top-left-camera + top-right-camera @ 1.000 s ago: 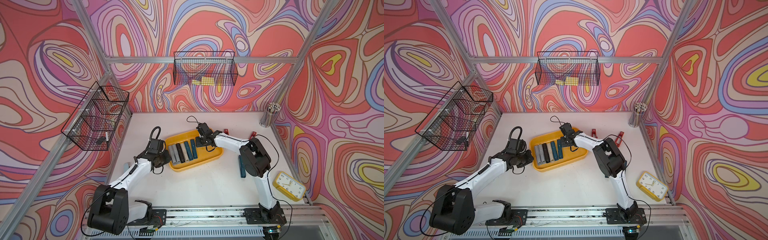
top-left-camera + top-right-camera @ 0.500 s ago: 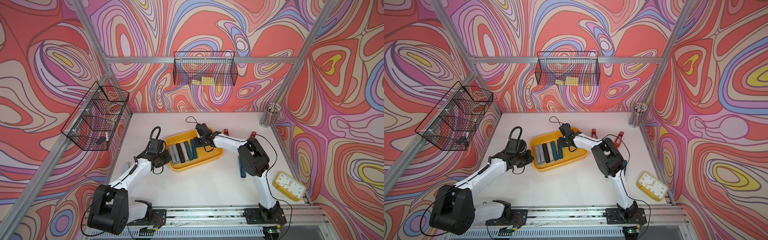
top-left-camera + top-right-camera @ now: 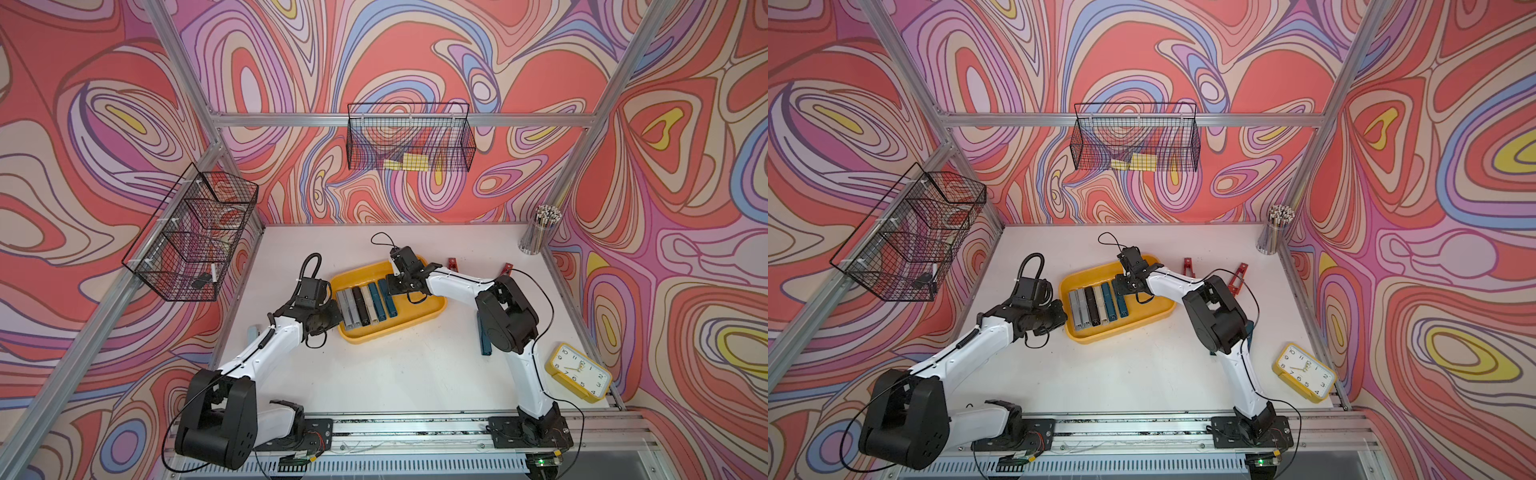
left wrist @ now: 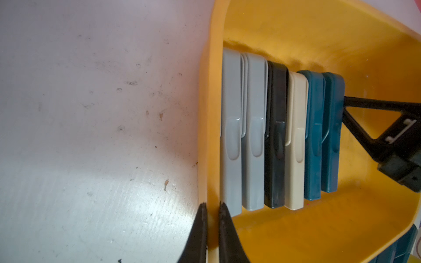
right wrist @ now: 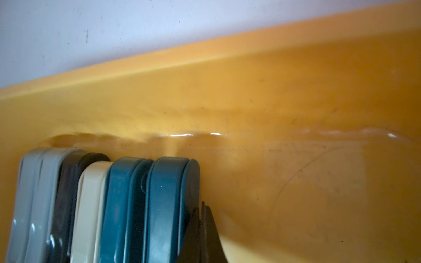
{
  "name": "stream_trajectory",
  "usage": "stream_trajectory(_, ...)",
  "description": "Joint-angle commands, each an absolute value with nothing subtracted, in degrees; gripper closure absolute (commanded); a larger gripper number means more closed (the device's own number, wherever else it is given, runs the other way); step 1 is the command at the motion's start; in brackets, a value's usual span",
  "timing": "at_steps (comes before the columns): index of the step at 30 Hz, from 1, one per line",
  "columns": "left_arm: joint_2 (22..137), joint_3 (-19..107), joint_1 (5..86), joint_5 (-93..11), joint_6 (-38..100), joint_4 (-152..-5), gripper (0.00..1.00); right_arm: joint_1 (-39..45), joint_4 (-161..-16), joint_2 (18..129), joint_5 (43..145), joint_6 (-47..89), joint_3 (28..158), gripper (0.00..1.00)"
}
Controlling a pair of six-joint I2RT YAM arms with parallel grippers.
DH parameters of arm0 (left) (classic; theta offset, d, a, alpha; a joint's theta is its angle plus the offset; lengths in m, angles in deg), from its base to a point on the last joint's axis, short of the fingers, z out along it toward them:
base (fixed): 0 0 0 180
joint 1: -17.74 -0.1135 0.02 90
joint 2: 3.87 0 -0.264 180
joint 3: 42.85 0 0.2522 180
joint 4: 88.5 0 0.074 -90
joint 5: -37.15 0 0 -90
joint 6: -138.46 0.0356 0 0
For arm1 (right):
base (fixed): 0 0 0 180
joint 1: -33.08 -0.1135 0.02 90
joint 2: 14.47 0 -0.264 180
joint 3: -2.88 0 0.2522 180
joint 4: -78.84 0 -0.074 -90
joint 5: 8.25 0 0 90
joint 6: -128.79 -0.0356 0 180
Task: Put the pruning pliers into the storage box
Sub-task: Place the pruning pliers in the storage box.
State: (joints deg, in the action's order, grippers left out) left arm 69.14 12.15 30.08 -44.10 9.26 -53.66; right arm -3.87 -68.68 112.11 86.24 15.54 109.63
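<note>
Nearest me, one teal bar (image 3: 484,340) lies outside the storage box (image 3: 424,311). My left gripper (image 4: 213,218) pinches its rim; I should hold steady. My right gripper (image 5: 202,211), closed on nothing, touches the last of six pruning pliers (image 4: 275,136) inside. Push softly, sideways. Two red bars (image 3: 452,263) wait farther back.

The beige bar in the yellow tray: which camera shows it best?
The left wrist view: the beige bar appears whole, close and sharp. The right wrist view shows only its rounded end. In both top views the bar is whole but tiny.
</note>
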Motion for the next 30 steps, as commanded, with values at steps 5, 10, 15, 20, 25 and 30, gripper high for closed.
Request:
stream_trajectory(5,69.7,12.9,30.5,-43.2,9.7,-55.1,1.00,-4.5,-69.6,114.2,86.9,14.8,110.0,1.00)
stream_trajectory(10,69.7,12.9,30.6,-43.2,9.6,-55.3,1.00,-4.9,-69.6,114.4,87.0,14.5,110.2,1.00)
stream_trajectory(15,69.7,12.7,30.6,-43.1,9.7,-55.3,1.00,-5.1,-69.1,114.4,86.8,14.2,110.2,1.00)
stream_trajectory(20,69.5,12.7,30.6,-43.2,9.8,-55.3,1.00,-5.4,-69.0,114.0,86.6,14.1,109.9,1.00)
stream_trajectory(25,69.3,12.4,30.6,-43.2,9.6,-55.5,1.00,-5.5,-69.0,113.8,86.7,14.1,109.9,1.00)
stream_trajectory(30,69.0,12.3,30.6,-43.2,9.7,-55.3,1.00,-5.5,-68.3,113.4,85.4,14.4,109.8,1.00)
